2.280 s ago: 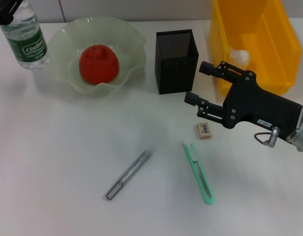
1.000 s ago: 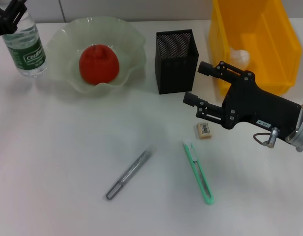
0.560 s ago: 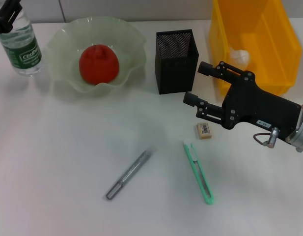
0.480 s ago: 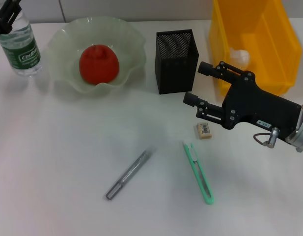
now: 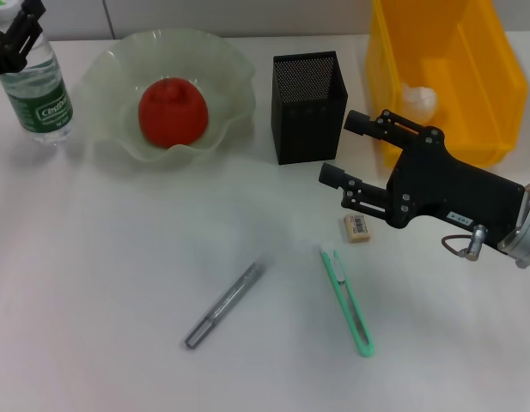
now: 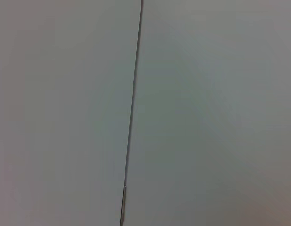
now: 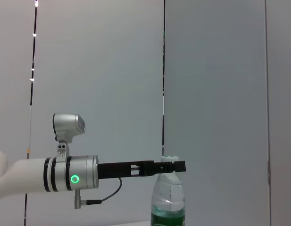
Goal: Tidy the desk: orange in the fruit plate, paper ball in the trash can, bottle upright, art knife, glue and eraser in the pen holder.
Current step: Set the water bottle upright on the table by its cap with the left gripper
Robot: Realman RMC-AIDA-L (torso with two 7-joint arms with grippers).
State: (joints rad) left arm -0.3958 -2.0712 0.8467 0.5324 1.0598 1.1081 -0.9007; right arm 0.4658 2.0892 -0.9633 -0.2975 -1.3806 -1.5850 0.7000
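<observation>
clear plastic bottle stood upright
left gripper clamps its cap, steadying it; right gripper hovers parted, empty, above eraser.

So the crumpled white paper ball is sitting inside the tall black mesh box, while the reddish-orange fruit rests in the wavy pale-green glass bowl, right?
Not quite. The crumpled white paper ball lies inside the bright yellow plastic bin, not the tall black mesh box; the head view shows this. The rest holds: the reddish-orange fruit rests in the wavy pale-green glass bowl.
</observation>
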